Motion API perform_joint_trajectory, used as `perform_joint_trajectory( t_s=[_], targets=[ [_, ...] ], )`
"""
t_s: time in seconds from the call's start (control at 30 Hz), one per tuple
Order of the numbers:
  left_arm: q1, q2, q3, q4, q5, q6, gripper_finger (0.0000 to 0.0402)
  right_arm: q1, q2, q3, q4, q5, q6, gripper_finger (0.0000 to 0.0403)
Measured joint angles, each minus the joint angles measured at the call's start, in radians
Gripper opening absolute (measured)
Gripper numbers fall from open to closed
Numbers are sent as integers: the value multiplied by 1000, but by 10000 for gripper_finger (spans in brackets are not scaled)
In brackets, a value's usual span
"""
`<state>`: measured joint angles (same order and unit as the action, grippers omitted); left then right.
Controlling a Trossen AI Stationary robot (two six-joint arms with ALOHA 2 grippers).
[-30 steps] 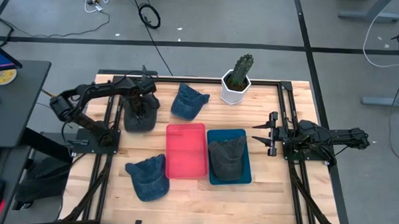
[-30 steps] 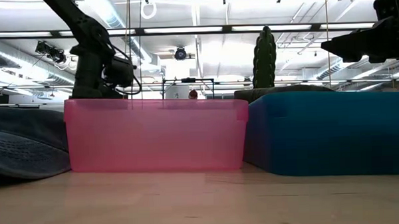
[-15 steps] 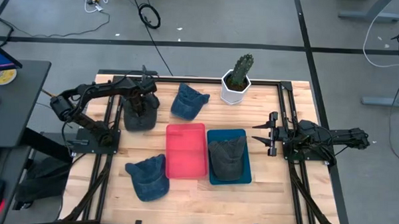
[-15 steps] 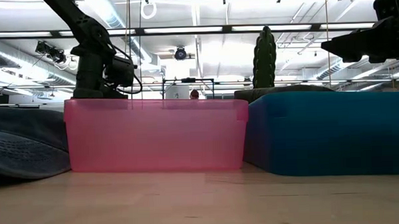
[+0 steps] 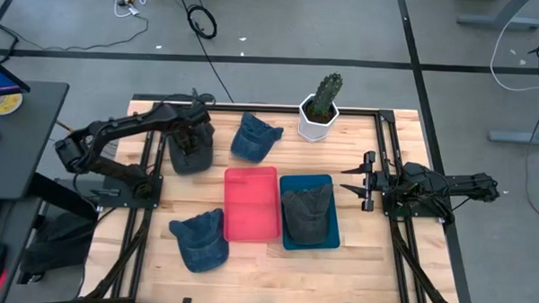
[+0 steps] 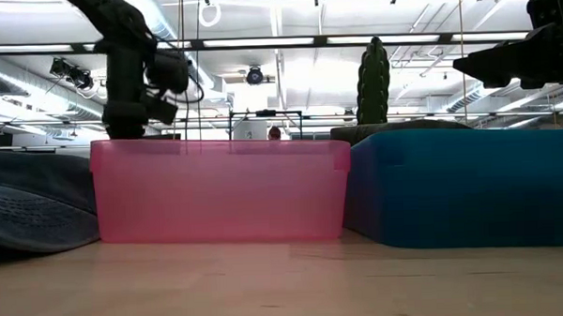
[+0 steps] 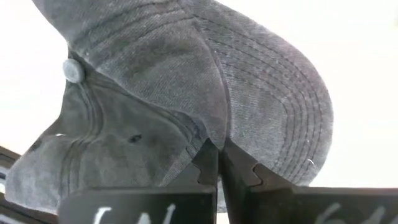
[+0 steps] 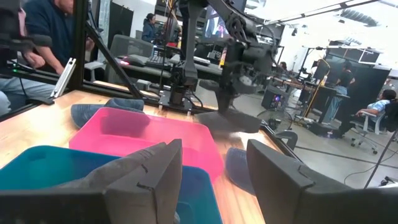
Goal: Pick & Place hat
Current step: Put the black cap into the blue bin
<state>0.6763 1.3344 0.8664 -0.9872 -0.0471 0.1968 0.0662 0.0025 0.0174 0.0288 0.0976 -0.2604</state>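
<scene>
Held hat: a dark denim cap, pinched by the left gripper at the table's far left; in the left wrist view the fingers are seen closed tight on a fold of the cap, which hangs from them. In the right wrist view it is seen clear of the table.
Left gripper: clamped on the held hat, beyond the pink bin's far left corner; it is seen in the low view above the pink rim.
Pink bin: set at the table's middle; nothing is seen inside it from above. Its wall is translucent in the low view.
Blue bin: touching the pink bin's right side; one grey hat is laid in it, filling most of it.
Far hat: lying on the table between the held hat and the cactus pot.
Near hat: lying on the table just beside the pink bin's near left corner.
Cactus: upright in a white pot, at the far edge, beyond the blue bin.
Right gripper: held right of the blue bin, fingers part open, nothing between them.
Table: light wood, framed by dark rails.
</scene>
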Motion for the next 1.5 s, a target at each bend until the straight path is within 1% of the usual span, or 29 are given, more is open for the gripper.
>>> perform_joint_trajectory(
  t_s=[0.13,0.33,0.57,0.63,0.73,0.77,0.93,1.07,1.13,1.2,1.33,1.37,1.5],
  targets=[
    [-51,-60,36,-70,-16,-16,3,0,0,0,0,0,0,185],
    [-142,-130,104,-183,-20,-108,2,0,0,0,0,0,0,185],
    [-305,-139,174,-227,-16,-206,2,0,0,0,12,0,-14,185],
    [-364,-139,189,-227,-9,-230,2,1,0,0,37,-15,56,185],
    [-457,-139,213,-228,-5,-268,2,1,0,0,81,-55,267,185],
    [-487,-139,222,-230,-5,-284,2,1,0,0,97,-58,314,185],
    [-627,-139,260,-180,-8,-343,2,1,0,0,220,-65,380,185],
    [-717,-139,272,-139,-6,-347,2,1,0,0,270,-65,425,185],
    [-750,-139,273,-123,-22,-364,2,1,0,0,293,-61,426,185],
    [-773,-139,274,-113,-34,-370,2,0,0,0,316,-35,426,185],
    [-795,-139,274,-100,-40,-372,2,0,0,0,374,72,399,185],
    [-799,-139,274,-96,-40,-374,2,0,0,0,383,86,404,185],
    [-799,-122,274,-97,-42,-396,2,0,21,0,427,87,419,185]
  ],
)
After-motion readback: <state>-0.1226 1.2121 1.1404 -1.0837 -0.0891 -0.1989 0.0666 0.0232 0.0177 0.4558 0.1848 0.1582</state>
